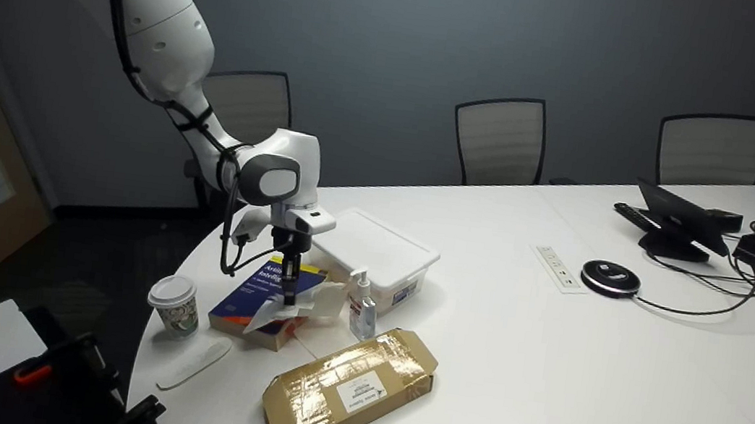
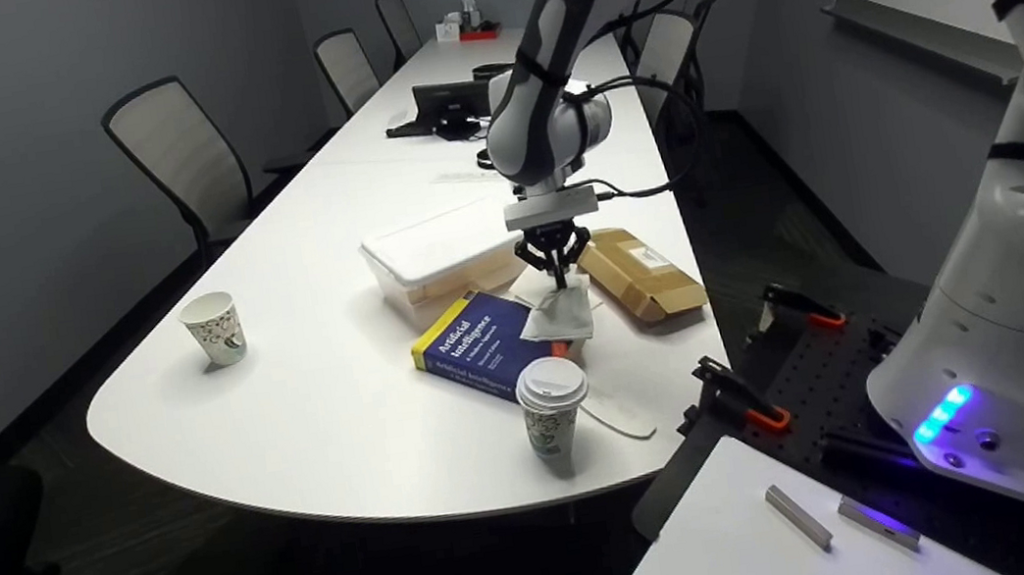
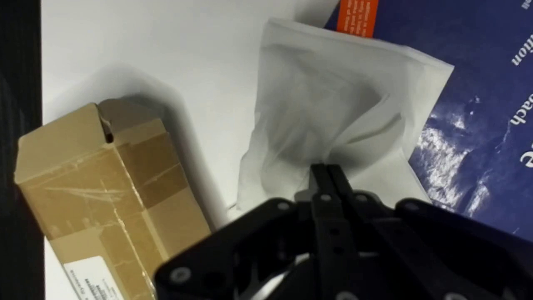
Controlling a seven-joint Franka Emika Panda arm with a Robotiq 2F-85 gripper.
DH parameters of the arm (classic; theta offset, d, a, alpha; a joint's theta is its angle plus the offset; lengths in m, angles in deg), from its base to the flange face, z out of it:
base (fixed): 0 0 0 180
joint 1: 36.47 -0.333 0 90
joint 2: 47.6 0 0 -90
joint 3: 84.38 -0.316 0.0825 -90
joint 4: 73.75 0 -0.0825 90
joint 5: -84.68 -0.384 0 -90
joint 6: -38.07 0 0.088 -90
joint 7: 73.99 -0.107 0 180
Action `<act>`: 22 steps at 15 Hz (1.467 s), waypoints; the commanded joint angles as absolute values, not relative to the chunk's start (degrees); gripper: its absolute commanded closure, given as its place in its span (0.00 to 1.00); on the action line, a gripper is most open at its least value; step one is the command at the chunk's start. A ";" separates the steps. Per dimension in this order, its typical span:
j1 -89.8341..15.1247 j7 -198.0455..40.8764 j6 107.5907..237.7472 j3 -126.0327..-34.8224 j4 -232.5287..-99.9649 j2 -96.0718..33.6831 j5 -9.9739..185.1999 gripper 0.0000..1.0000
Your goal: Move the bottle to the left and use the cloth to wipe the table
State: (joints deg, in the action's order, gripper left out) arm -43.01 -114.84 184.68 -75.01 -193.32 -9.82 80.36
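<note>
Fingertips pressed together, and the end effector (image 3: 326, 167) has the white cloth (image 3: 300, 79) pinched between them, folds running right in to the grip! The cloth fans out over part of the blue book (image 2: 474, 340) and on past it above the tabletop (image 1: 531, 378); from these angles it's hard to judge whether it rests on the cover or hangs just over it.

Across to the bottle (image 1: 363, 312), seen in an exterior view: a clear pump bottle, upright on the tabletop, just beside the white-lidded plastic container (image 1: 373, 244), and between that and the cardboard box (image 1: 354, 393). The box lies at a slant by the tabletop's long edge, on the side of the robot base (image 2: 1004, 341).

Swing round to the curved end: a lidded paper cup (image 2: 551, 411) stands close to the rim, a flat white piece (image 1: 195, 364) lies near it, and an open paper cup (image 2: 216, 328) is well apart, towards the opposite long edge. Further down the tabletop, a round black device (image 1: 609, 279) sits flat, and beyond it there's a dark screen (image 1: 683, 219) on a stand.
</note>
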 commanded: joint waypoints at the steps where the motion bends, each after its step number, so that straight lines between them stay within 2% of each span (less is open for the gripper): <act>1: -41.84 -113.58 188.10 -75.40 -191.45 -6.66 79.30 0.99; 18: -37.70 -108.96 190.00 -77.54 -180.28 7.21 74.42 0.99; 22: -38.26 -108.92 189.93 -77.35 -179.60 7.12 74.66 0.99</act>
